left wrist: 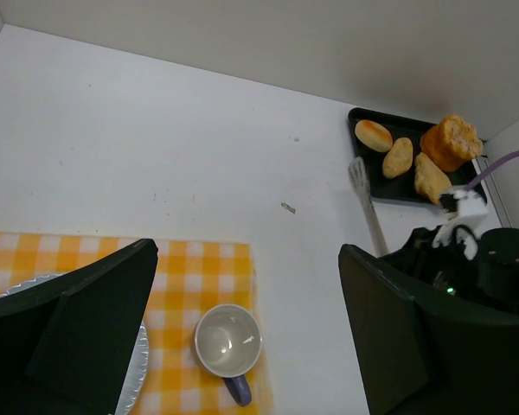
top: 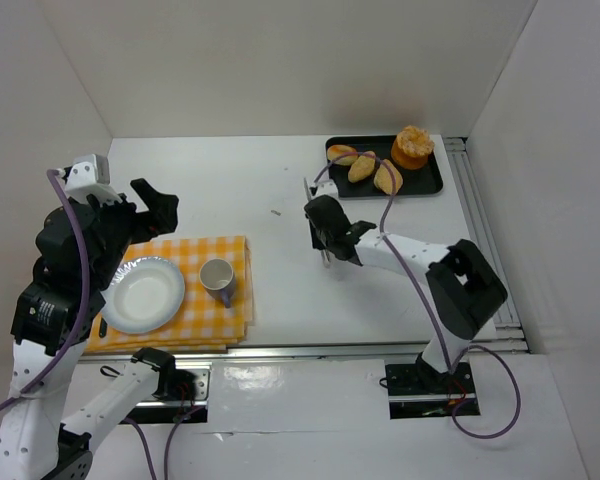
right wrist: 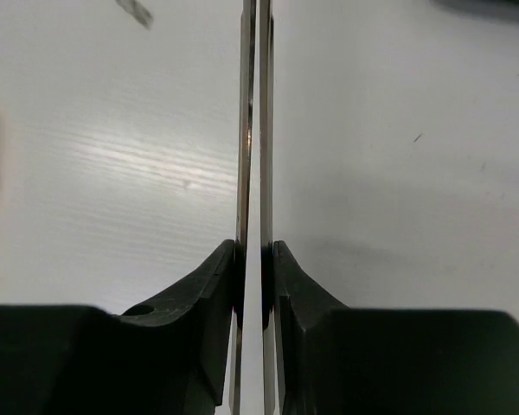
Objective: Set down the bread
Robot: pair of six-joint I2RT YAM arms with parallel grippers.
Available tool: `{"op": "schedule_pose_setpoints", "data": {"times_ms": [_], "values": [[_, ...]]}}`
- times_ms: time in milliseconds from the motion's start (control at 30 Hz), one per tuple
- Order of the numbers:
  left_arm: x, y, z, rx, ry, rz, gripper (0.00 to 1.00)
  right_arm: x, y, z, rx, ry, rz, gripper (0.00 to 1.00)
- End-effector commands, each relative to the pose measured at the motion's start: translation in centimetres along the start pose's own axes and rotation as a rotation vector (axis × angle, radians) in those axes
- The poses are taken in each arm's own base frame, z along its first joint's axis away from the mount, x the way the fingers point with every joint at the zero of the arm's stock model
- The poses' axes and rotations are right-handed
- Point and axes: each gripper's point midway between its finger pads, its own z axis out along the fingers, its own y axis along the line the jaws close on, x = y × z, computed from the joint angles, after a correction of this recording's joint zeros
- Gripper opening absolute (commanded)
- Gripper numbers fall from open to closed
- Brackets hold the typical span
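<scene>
The bread (top: 387, 178), a tan wedge, lies on the black tray (top: 428, 186) at the back right, next to an oval roll (top: 363, 167) and a round bun (top: 342, 154). It also shows in the left wrist view (left wrist: 431, 177). My right gripper (top: 325, 228) is shut on metal tongs (top: 311, 196) over the bare table, left of and in front of the tray. In the right wrist view the gripper (right wrist: 253, 285) squeezes the two tong arms (right wrist: 245, 130) nearly together, and they hold nothing. My left gripper (top: 145, 215) is open and empty above the checked mat.
A yellow checked mat (top: 225, 320) at the front left carries a white plate (top: 170, 275) and a cup (top: 217, 277) with a blue handle. An orange muffin-like cake (top: 412, 147) stands on the tray. White walls close in the table on three sides.
</scene>
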Motion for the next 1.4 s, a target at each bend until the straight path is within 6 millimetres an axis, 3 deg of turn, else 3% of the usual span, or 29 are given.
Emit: {"op": "schedule_pose_setpoints", "data": {"times_ms": [0, 100, 233, 300, 333, 433, 467, 500, 633, 800, 967, 1367], "values": [[-1.7, -0.2, -0.5, 0.008, -0.060, 0.006, 0.99, -9.4, -1.7, -5.5, 0.009, -0.188, 0.087, 0.24], [-1.7, -0.2, -0.5, 0.008, -0.060, 0.006, 0.99, -11.3, -4.3, -6.4, 0.019, -0.185, 0.124, 0.24], [-1.6, -0.4, -0.5, 0.017, -0.057, 0.006, 0.99, -13.2, -9.8, -6.7, 0.028, -0.140, 0.207, 0.27], [-1.6, -0.4, -0.5, 0.017, -0.057, 0.006, 0.99, -13.1, -11.8, -6.7, 0.034, -0.121, 0.242, 0.28], [-1.6, -0.4, -0.5, 0.017, -0.057, 0.006, 0.99, -13.1, -14.0, -6.2, 0.051, -0.107, 0.279, 0.28], [-1.6, -0.4, -0.5, 0.017, -0.057, 0.006, 0.99, -12.8, -16.6, -6.1, 0.058, -0.099, 0.338, 0.32], [-1.6, -0.4, -0.5, 0.017, -0.057, 0.006, 0.99, -13.1, -17.1, -6.5, 0.042, -0.108, 0.361, 0.34], [-1.6, -0.4, -0.5, 0.017, -0.057, 0.006, 0.99, -13.2, -18.9, -6.8, 0.065, -0.125, 0.388, 0.36], [-1.6, -0.4, -0.5, 0.017, -0.057, 0.006, 0.99, -13.6, -22.9, -7.4, 0.085, -0.165, 0.476, 0.44], [-1.6, -0.4, -0.5, 0.017, -0.057, 0.006, 0.99, -12.4, -24.3, -5.7, 0.018, -0.118, 0.535, 0.50], [-1.7, -0.2, -0.5, 0.008, -0.060, 0.015, 0.99, -11.6, -23.9, -5.0, 0.001, -0.084, 0.542, 0.53], [-1.5, -0.3, -0.2, 0.013, -0.049, 0.017, 0.99, -8.9, -24.8, -3.0, 0.057, -0.015, 0.560, 0.55]]}}
